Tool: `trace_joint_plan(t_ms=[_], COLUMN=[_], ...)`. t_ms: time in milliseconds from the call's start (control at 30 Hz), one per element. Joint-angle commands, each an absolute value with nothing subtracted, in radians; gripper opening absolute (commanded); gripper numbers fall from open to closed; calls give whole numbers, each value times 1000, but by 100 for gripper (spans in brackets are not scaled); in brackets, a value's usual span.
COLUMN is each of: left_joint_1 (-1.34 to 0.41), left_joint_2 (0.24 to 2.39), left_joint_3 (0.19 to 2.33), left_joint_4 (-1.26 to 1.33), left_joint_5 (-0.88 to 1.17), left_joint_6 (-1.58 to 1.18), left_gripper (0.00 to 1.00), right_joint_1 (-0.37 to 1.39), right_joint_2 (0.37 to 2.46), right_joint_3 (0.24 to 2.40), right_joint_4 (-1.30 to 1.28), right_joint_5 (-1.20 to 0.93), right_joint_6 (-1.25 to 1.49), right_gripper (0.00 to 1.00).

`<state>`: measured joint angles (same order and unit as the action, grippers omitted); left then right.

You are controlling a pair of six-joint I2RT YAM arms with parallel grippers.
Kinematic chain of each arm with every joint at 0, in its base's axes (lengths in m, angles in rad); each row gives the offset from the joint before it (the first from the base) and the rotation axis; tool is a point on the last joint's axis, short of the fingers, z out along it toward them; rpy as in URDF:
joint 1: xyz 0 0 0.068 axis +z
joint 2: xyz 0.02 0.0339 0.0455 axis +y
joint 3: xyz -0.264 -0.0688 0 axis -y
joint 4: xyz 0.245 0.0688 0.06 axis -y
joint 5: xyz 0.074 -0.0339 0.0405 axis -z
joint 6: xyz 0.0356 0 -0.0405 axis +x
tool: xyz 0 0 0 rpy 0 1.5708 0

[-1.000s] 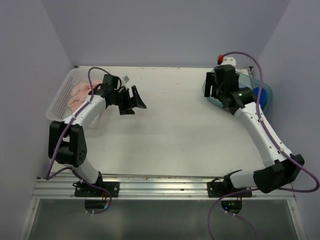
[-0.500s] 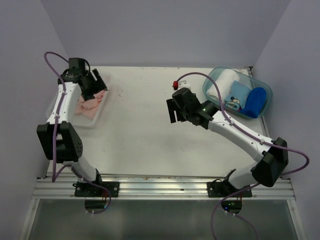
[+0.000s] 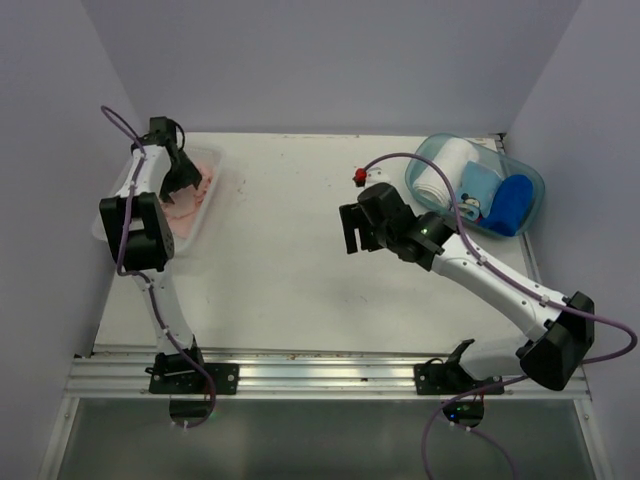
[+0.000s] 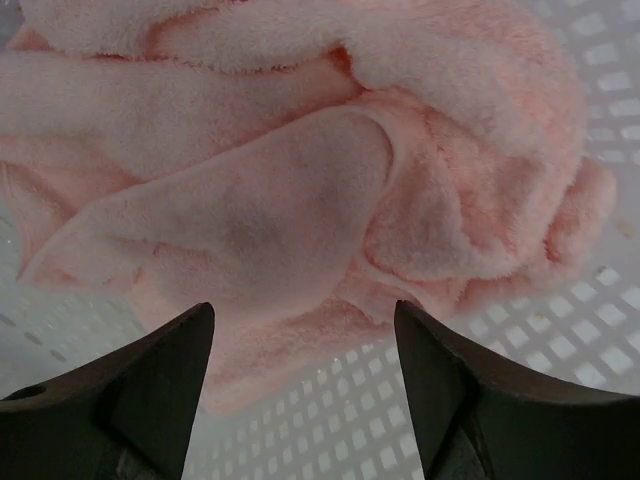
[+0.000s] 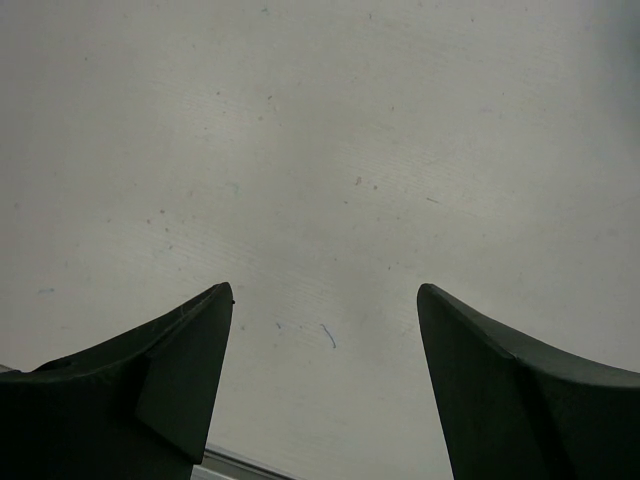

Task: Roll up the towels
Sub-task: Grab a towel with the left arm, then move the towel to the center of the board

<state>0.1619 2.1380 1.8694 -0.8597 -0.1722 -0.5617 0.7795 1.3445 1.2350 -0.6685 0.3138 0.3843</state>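
Observation:
Crumpled pink towels (image 4: 330, 170) lie in a white perforated basket (image 3: 190, 232) at the table's far left; they also show in the top view (image 3: 190, 190). My left gripper (image 3: 172, 180) hangs open just above them, its jaws (image 4: 300, 350) wide apart and empty. My right gripper (image 3: 352, 228) is open and empty over the bare middle of the table, its jaws (image 5: 325, 330) apart above the white surface. A blue tub (image 3: 530, 205) at the far right holds a rolled white towel (image 3: 440, 170), a light blue towel (image 3: 478, 188) and a dark blue roll (image 3: 508, 203).
A small red object (image 3: 358, 178) sits on my right gripper's wrist. The white table (image 3: 290, 260) has walls at the back and both sides. A metal rail (image 3: 320, 370) runs along the near edge.
My left gripper has swung from the table's middle left back over the basket and down onto the pink towels. My right arm has left the blue tub and come to the table's middle.

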Motion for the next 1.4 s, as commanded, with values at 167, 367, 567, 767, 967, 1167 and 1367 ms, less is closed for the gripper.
trace_joint_plan(t_ms=[167, 367, 567, 767, 967, 1167, 1367], left_joint_1=[181, 179, 176, 117, -136, -385, -535], left_joint_2=[2338, 2133, 1798, 1510, 1569, 1490, 1558], left_joint_3=[2077, 2040, 2075, 1991, 2137, 1774, 1398], left_joint_4=[-942, -888, -842, -629, -716, -569, -420], left_joint_5=[-253, -175, -74, 121, 256, 291, 342], left_joint_6=[-580, -566, -525, -523, -520, -598, -640], left_gripper=[40, 0, 0, 0, 0, 0, 18], right_joint_1=[779, 779, 779, 761, 582, 490, 477], right_joint_2=[1261, 1243, 1233, 1172, 1079, 1014, 1015], right_joint_3=[1223, 1224, 1227, 1227, 1221, 1215, 1223], right_joint_4=[-666, -678, -693, -718, -775, -854, -910], right_joint_5=[311, 334, 374, 535, 535, 621, 629], right_joint_6=[396, 416, 426, 451, 471, 492, 506], right_gripper=[79, 79, 79, 81, 82, 83, 84])
